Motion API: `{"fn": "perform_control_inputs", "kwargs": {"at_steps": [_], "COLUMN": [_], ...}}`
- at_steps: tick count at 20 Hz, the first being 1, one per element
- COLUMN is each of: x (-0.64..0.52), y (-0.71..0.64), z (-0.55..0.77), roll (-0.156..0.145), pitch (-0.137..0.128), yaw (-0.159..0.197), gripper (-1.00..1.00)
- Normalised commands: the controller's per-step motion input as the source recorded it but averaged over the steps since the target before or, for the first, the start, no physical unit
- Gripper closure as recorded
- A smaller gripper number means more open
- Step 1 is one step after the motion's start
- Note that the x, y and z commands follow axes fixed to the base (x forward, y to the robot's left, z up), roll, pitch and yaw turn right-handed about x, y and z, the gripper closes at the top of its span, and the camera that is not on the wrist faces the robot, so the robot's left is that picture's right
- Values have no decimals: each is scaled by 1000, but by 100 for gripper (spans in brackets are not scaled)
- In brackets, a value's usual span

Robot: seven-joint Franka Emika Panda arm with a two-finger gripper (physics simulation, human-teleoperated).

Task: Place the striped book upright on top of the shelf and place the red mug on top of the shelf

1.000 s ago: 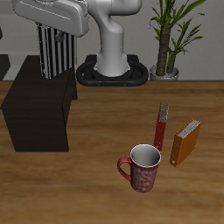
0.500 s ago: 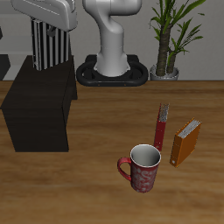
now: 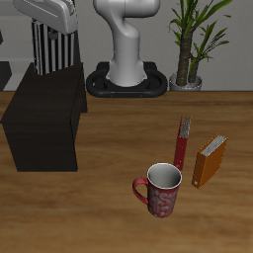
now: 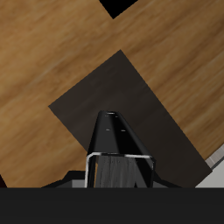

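Observation:
My gripper (image 3: 52, 28) is shut on the striped book (image 3: 54, 51) and holds it upright over the back part of the black shelf (image 3: 44, 119). I cannot tell if the book touches the shelf top. In the wrist view the book's edge (image 4: 117, 157) shows between my fingers, with the flat shelf top (image 4: 105, 92) below it. The red mug (image 3: 161, 190) stands upright on the table near its front edge, far from the gripper, handle toward the shelf.
A slim red book (image 3: 182, 141) and an orange book (image 3: 210, 160) stand upright just behind the mug. The robot base (image 3: 128, 79) and a potted plant (image 3: 193, 44) are at the table's back.
The gripper has carried the striped book a little sideways, away from the robot base, to above the shelf's back part. The mug and the other books have not moved.

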Motion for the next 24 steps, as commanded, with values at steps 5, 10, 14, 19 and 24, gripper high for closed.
{"fn": "perform_control_inputs", "kwargs": {"at_steps": [5, 10, 14, 19, 24], "x": [-440, -341, -272, -227, -143], "y": [-98, -212, -129, 5, -135], "z": [81, 45, -33, -110, -10], "roll": [95, 63, 74, 55, 11], "pitch": [-33, -51, -53, -33, -36], "yaw": [-39, -29, 45, 66, -31], "gripper": [100, 100, 100, 100, 100]}}
